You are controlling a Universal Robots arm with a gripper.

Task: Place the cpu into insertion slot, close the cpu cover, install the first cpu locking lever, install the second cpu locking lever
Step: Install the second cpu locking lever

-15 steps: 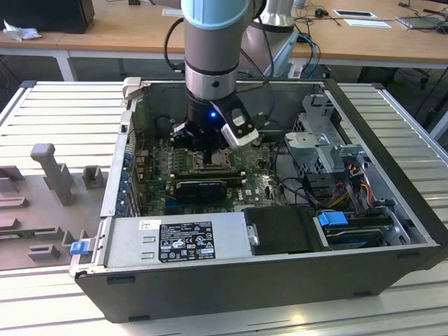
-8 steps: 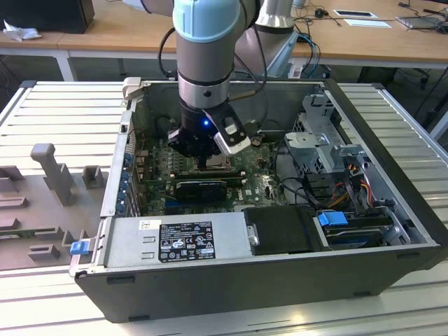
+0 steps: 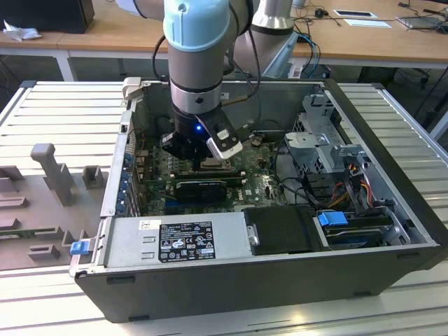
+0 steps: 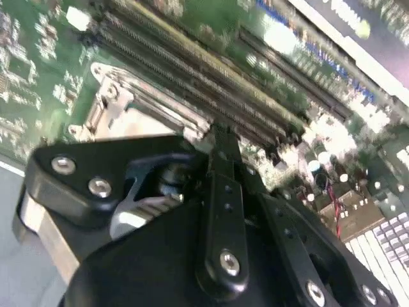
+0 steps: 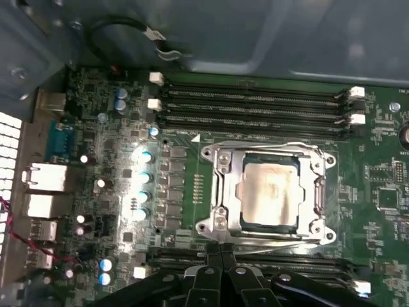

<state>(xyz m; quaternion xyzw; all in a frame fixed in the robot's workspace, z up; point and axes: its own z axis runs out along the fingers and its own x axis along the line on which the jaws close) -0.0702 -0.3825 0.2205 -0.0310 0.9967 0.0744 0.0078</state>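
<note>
The cpu (image 5: 268, 195), a flat square chip with a silver-grey top, lies in the insertion slot (image 5: 324, 192) on the green motherboard. The cpu cover (image 5: 230, 192) lies flat over it, and the chip shows through its window. A thin metal lever (image 5: 271, 235) runs along the socket side nearest the fingers. My gripper (image 5: 220, 249) is shut with nothing between its black fingers, a little off that side of the socket, over the memory slots there. In the second wrist view one finger (image 4: 220, 147) points at the socket (image 4: 118, 109). In the exterior view the gripper (image 3: 203, 155) hangs just above the socket (image 3: 215, 166) inside the case.
Long black memory slots (image 5: 255, 102) flank the socket on both sides. A row of capacitors (image 5: 144, 176) stands beside it. In the exterior view a black card (image 3: 203, 187), the power supply (image 3: 175, 241), a drive cage (image 3: 315, 136) and cables (image 3: 350, 182) crowd the case.
</note>
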